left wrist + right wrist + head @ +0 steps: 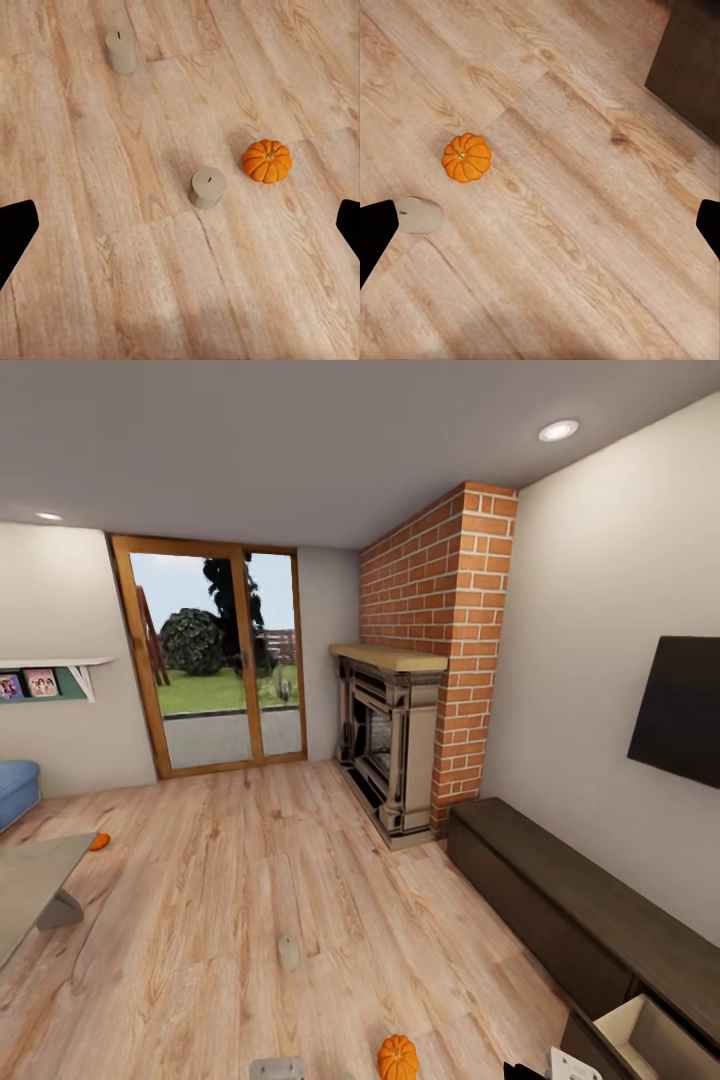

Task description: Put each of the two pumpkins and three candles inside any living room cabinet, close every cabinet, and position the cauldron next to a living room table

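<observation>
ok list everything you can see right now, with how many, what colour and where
pumpkins: two, orange; one on the floor in front of the robot, one by the table
candles: two, beige-grey, on the floor, one farther off
cabinet: one, dark brown, right wall, a drawer open
table: one, greyish, left
fireplace: one, beige, under red brick
TV: one, black, right wall
left hand: dark fingers, open
right hand: dark fingers, open

You have: pumpkin (398, 1057) orange, ribbed; candle (289, 951) beige-grey; floor (250, 880) pale wood-grain planks; cabinet (560, 900) dark brown, drawer (650, 1040) interior pale beige; chimney (440, 620) red brick.
</observation>
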